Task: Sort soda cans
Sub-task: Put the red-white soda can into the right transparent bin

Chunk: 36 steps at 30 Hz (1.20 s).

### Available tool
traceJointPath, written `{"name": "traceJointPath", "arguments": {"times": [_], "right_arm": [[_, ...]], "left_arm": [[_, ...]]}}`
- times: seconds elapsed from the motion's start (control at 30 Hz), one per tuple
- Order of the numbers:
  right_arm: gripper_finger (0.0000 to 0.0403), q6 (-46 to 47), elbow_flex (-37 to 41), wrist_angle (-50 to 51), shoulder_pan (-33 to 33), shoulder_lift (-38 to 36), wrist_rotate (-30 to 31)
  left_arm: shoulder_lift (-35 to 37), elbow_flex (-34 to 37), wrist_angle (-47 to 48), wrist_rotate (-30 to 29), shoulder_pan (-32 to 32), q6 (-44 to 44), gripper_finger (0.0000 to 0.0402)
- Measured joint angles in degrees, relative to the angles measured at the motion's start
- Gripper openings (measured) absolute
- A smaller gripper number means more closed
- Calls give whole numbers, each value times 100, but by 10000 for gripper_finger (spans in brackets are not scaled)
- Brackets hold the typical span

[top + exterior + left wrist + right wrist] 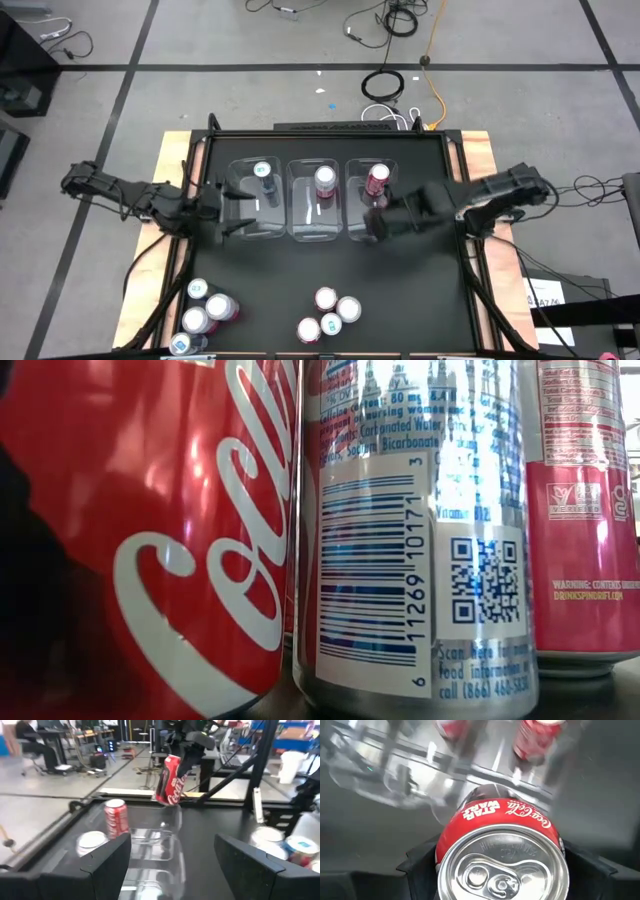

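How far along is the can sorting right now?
Done: the left clear plastic bin holds a teal-topped can, the middle bin a pink-and-white can, the right bin a red can. In hand: the right gripper holds a dark red cola can tilted over the right bin. The left gripper waits open. Left: two can clusters near the front edge.

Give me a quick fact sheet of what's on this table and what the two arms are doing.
Bins: three clear bins in a row
Left bin: one teal can
Middle bin: one pink-and-white can
Right bin: a red can; another, tilted, gripped by the right tool
Left tool: open and empty, at the left bin
Waiting cans: a cluster at the near left of the table, another cluster near the middle
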<state>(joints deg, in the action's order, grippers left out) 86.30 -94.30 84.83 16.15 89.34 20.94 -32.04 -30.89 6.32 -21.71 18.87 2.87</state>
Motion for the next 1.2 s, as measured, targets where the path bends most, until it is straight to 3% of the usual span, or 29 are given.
{"name": "traceJointPath", "arguments": {"times": [0.27, 0.43, 0.87, 1.2], "right_arm": [[307, -1535, -4, -1130, -1362, 256, -10], [308, -2152, -2, -1205, -1929, 859, -446], [308, -3399, -2, -1546, -2857, 1910, -500], [309, -3953, -2, -1828, -3083, 2299, -451]], "left_arm": [[36, 0, 107, -2, -171, -371, 295], [38, 0, 402, -2, -170, -326, 295], [36, 0, 472, -50, -166, -168, 295], [36, 0, 473, -258, -166, -168, 295]]}}
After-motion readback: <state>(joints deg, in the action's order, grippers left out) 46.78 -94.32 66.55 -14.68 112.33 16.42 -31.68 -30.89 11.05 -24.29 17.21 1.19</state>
